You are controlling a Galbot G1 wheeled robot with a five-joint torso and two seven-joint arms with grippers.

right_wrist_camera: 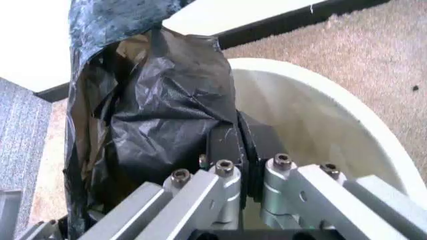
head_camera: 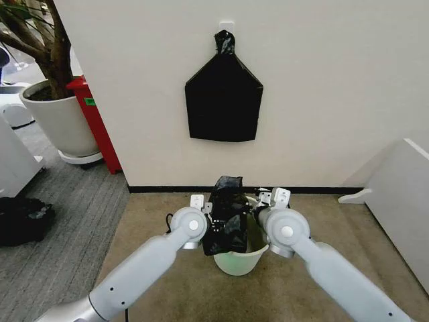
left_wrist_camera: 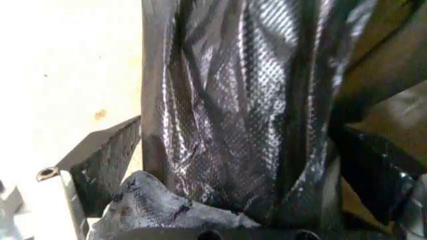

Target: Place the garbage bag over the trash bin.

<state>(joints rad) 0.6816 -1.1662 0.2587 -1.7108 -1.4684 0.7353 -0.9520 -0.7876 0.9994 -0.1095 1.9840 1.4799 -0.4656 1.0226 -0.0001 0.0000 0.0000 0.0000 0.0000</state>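
crumpled black garbage bag (head_camera: 226, 215), over white trash bin (head_camera: 241, 260)

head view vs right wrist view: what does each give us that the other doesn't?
Head view alone: both arms flanking the trash bin, the left gripper at the garbage bag, a knotted black bag bundle hanging on the wall, a plant pot and a red object. Right wrist view alone: the bin's bare white inside wall up close, with the right gripper shut on the bag. Shared: bag, bin, carpet, wall base.
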